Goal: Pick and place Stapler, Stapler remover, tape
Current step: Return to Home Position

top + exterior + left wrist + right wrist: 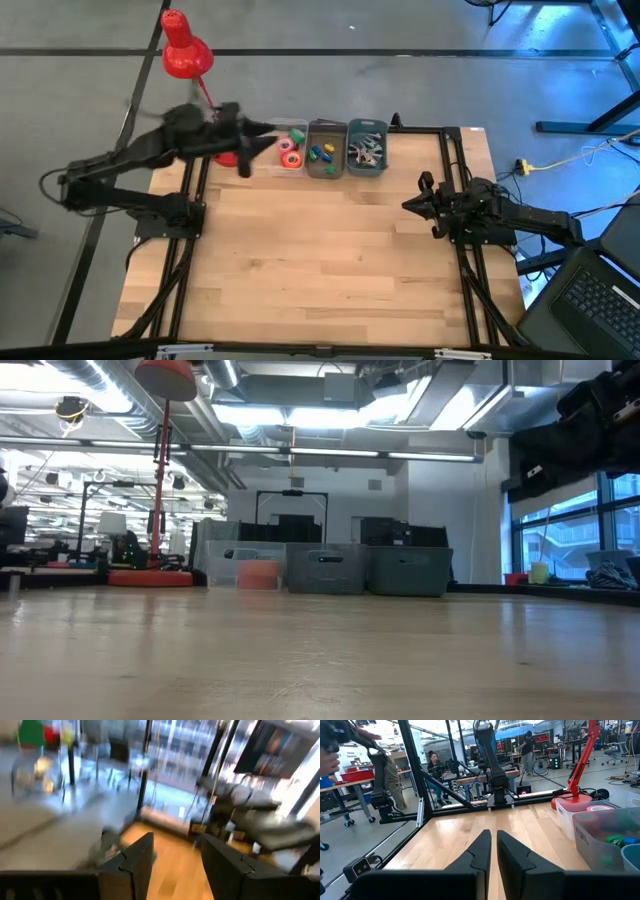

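The tape rolls (290, 150), red-orange and green, lie in a clear bin (293, 133) at the table's far edge; one pink ring (600, 809) shows in the right wrist view. Grey metal claw pieces (366, 152) fill the blue-grey bin. I cannot make out a stapler. My left gripper (258, 140) hovers raised just left of the clear bin, open and empty (177, 840). My right gripper (410, 205) waits over the table's right side, shut on nothing (493, 835).
A middle grey bin (325, 152) holds small blue, green and yellow blocks. A red desk lamp (185, 50) stands at the far left corner, its base (150, 577) on the table. Bare wood (320, 260) spreads before the bins. People (435, 765) work beyond the table.
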